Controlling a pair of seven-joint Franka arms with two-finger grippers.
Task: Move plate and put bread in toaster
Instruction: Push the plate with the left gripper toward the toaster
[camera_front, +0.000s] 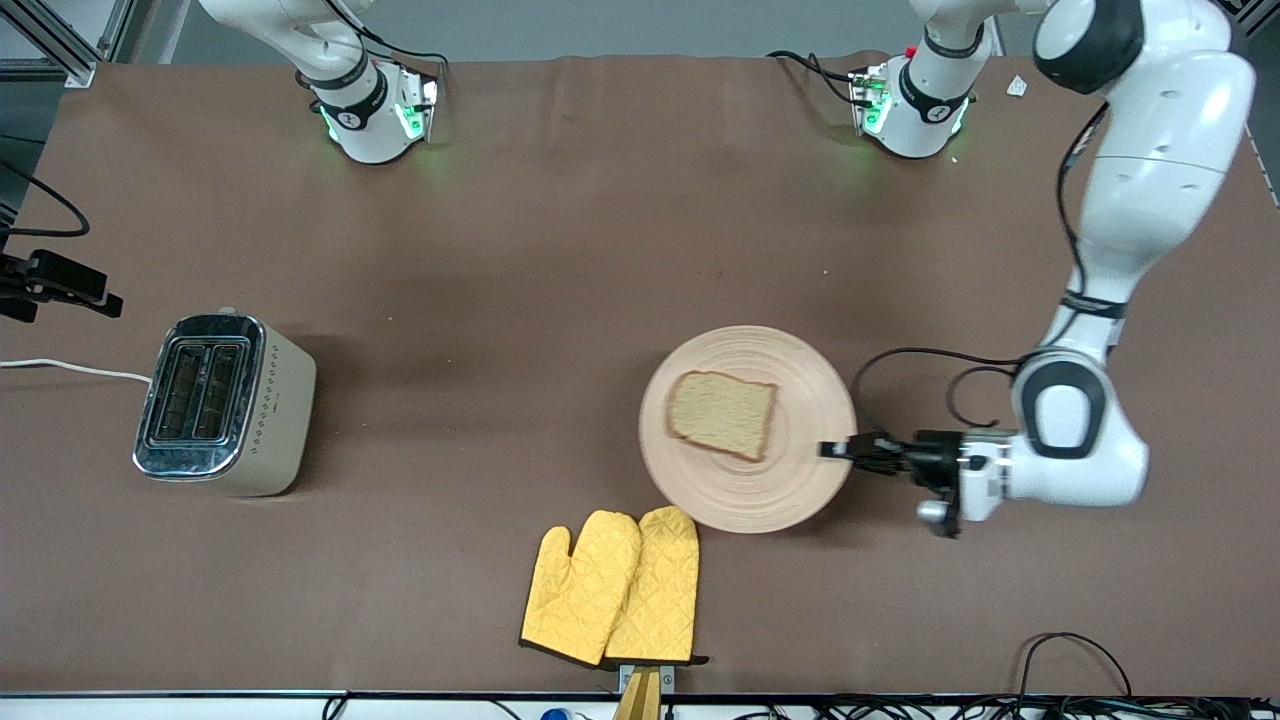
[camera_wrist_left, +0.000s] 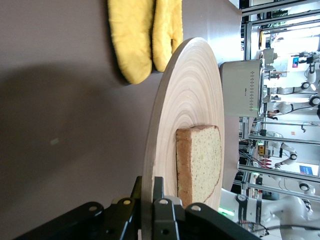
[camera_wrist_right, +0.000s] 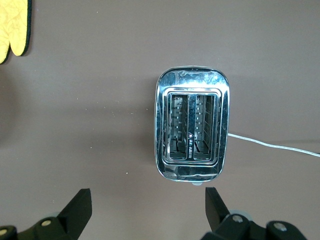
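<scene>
Here, the left gripper (camera_front: 838, 450) reaches in from the left arm's end of the table and clamps the rim of the plate (camera_front: 790, 480), one finger above the edge and one below. In the left wrist view the fingers (camera_wrist_left: 162, 212) pinch the wooden rim (camera_wrist_left: 150, 165), and the plate (camera_wrist_left: 192, 100) is lifted well off the brown table (camera_front: 560, 250). The bread (camera_front: 722, 413) lies flat on the plate, off centre toward the robots' bases; the same slice (camera_wrist_left: 200, 162) shows just past the gripped edge. A pair of yellow oven mitts (camera_front: 612, 588) lies nearer to the front camera than the plate, its fingertips just beside the plate's rim. The toaster (camera_front: 225, 404) stands well apart, toward the right arm's end of the table, both slots empty and its white cord (camera_front: 70, 368) trailing off the table edge. The right gripper (camera_wrist_right: 147, 207) hangs over the toaster (camera_wrist_right: 192, 125), fingers spread wide and holding nothing; this arm waits.
</scene>
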